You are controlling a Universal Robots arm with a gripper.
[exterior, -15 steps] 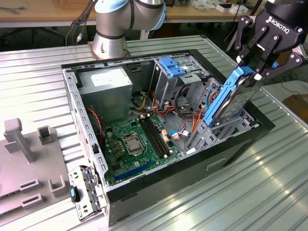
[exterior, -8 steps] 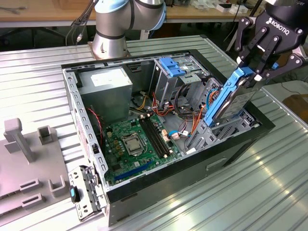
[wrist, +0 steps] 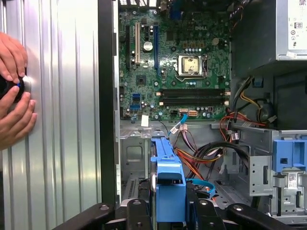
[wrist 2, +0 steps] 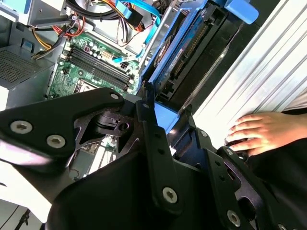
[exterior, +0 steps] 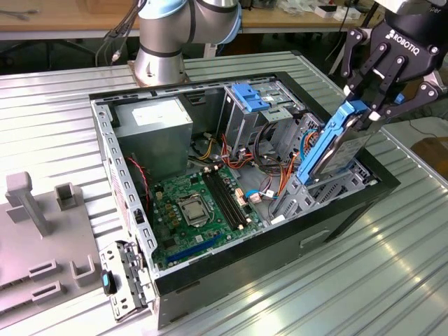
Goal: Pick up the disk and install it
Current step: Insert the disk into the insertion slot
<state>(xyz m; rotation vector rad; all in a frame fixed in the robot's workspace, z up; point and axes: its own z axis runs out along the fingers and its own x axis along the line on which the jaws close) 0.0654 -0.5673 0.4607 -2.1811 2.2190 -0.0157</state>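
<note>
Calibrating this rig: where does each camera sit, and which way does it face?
Exterior view: off the arm, above the open case, looking down; arm base and gripper show.
Second wrist view: on the wrist, looking along the gripper at the disk.
First wrist view: on the wrist, facing the motherboard past the gripper.
Both wrist views share the disk, motherboard and a person's hand.

My gripper (exterior: 369,110) is black. The disk (exterior: 334,148) is dark grey with a bright blue frame. I see a green board (exterior: 192,210) with little shiny bits on it. The wires (wrist: 192,162) are red, orange and black. The table (exterior: 350,280) is silver with long stripes. The big box (exterior: 154,126) is grey with a white label.
</note>
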